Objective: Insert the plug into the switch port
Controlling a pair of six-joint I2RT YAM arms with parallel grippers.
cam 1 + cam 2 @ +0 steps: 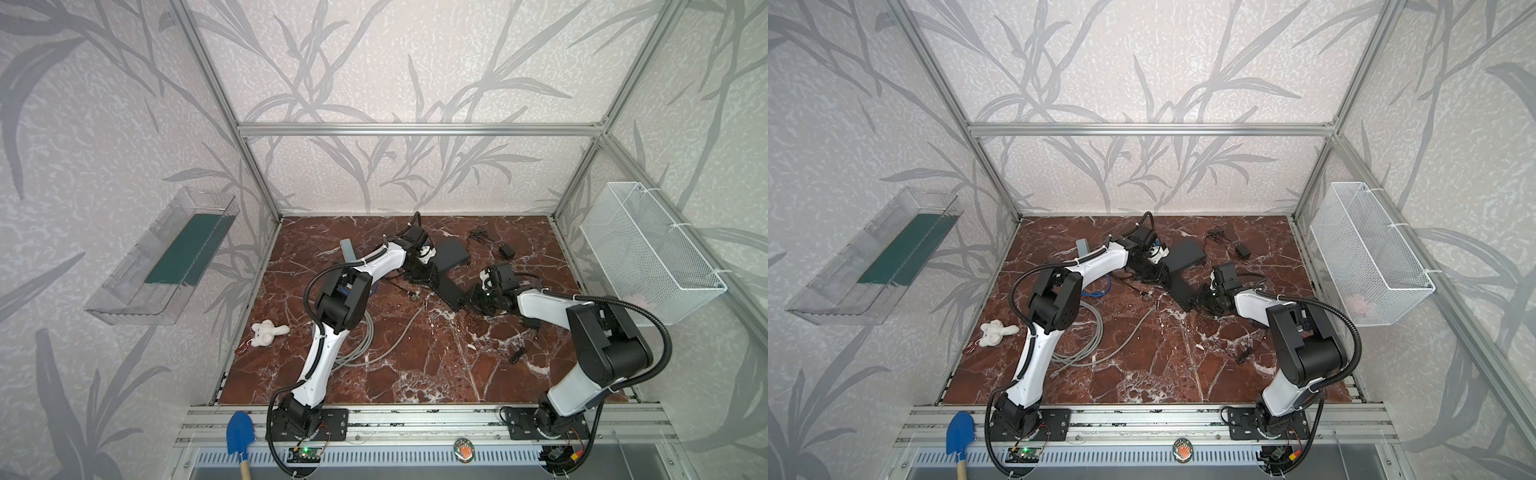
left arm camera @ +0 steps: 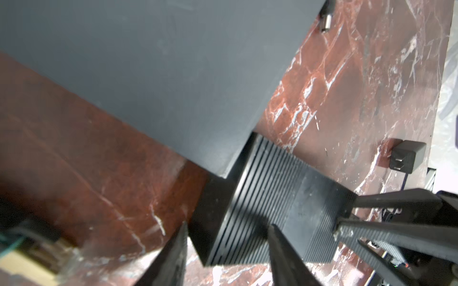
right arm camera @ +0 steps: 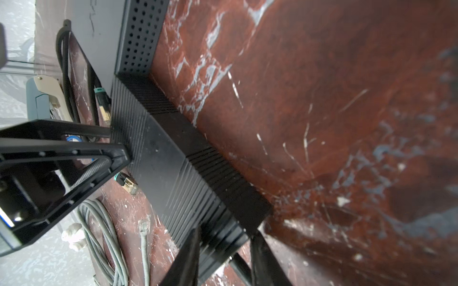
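Right gripper (image 3: 226, 231) and left gripper (image 2: 228, 224) each stood astride one end of the black switch (image 3: 171, 158) on the tabletop (image 3: 322, 99); whether either clamped it could not be told. Likely step: steadying the switch. Teal-booted plug (image 3: 127, 184) lay unheld just beside it. Next move called for freeing one gripper to grasp and align the plug.

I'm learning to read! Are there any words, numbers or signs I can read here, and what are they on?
No words or numbers can be read anywhere.
Badge at the front edge: an orange hand sign; any lettering on it is too small to read.
Switch, grey box, charger: no labels showing.
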